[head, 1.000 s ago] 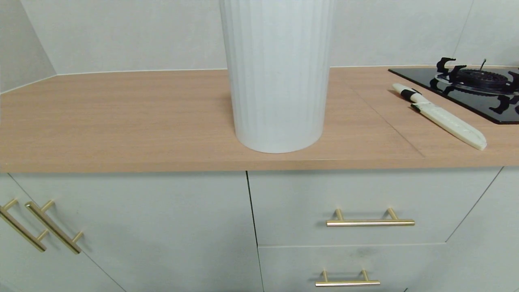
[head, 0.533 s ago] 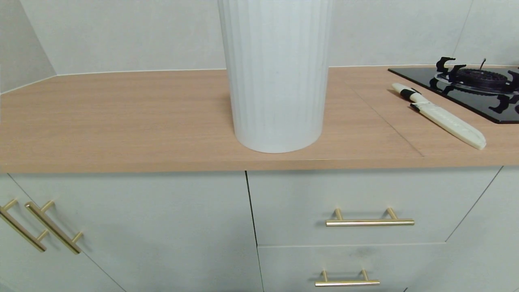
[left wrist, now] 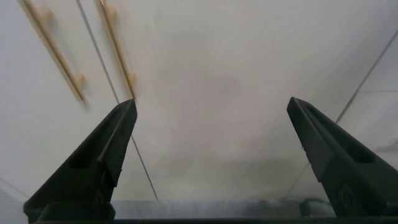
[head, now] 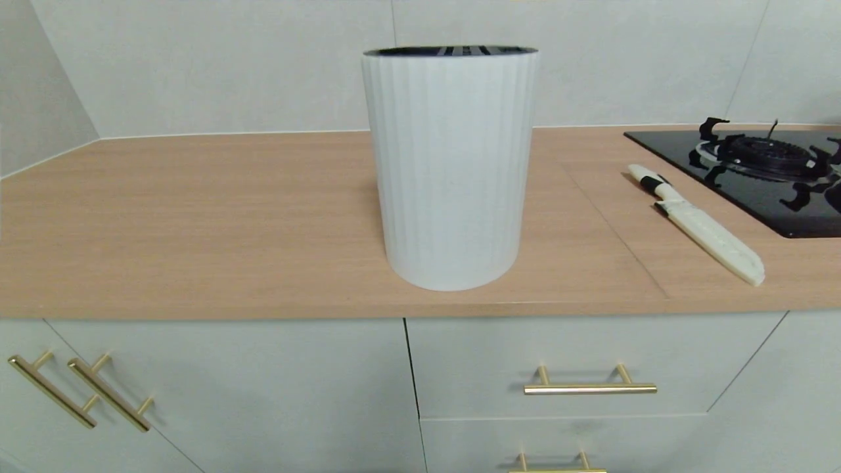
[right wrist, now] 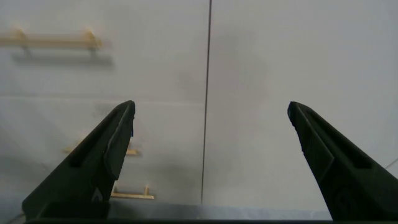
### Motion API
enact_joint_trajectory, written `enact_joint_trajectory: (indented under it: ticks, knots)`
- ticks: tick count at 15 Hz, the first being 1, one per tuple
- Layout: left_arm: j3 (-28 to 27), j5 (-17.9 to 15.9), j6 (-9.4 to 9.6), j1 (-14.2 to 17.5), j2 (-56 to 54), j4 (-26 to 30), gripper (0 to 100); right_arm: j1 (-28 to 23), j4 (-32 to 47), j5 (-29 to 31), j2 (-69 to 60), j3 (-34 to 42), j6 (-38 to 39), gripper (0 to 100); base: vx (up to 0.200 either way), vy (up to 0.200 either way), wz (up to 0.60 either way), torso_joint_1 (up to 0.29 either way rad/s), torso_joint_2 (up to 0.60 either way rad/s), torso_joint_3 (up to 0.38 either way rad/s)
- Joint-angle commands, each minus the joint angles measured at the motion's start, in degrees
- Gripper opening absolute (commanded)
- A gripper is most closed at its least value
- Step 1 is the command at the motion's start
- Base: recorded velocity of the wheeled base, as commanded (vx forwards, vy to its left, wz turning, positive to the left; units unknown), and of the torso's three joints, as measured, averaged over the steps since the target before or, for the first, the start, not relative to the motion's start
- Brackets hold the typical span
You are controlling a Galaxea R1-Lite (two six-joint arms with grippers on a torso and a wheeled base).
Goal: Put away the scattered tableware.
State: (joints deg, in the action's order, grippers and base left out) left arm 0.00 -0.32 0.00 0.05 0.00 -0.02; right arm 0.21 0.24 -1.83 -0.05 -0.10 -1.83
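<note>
- the knife (head: 696, 223) lies flat on the wooden counter (head: 197, 217), just beside the black stove (head: 762, 190).
- a tall white holder (head: 451, 171) stands upright in the middle of the counter, near the front edge, well apart from the knife.
- the left claw (left wrist: 210, 102) is wide open and holds nothing. it faces grey cupboard doors (left wrist: 217, 74) with gold handles (left wrist: 117, 53).
- the right claw (right wrist: 210, 106) is wide open too, with nothing in it. it faces grey drawer fronts (right wrist: 124, 74) with a gold handle (right wrist: 53, 42).
</note>
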Motion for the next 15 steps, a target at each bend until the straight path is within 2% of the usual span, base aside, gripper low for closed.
enact_joint_trajectory:
  ticks: [1,15]
  knots:
    - [0.0,0.1,0.0,0.0,0.1,-0.1,100,0.1,0.0,0.0,0.0,0.0,0.0,100,0.0,0.0,0.0,0.168,-0.52,-0.286]
    - [0.0,0.0,0.0,0.0,0.1,-0.1,100,0.1,0.0,0.0,0.0,0.0,0.0,100,0.0,0.0,0.0,0.197,-0.49,-0.282]
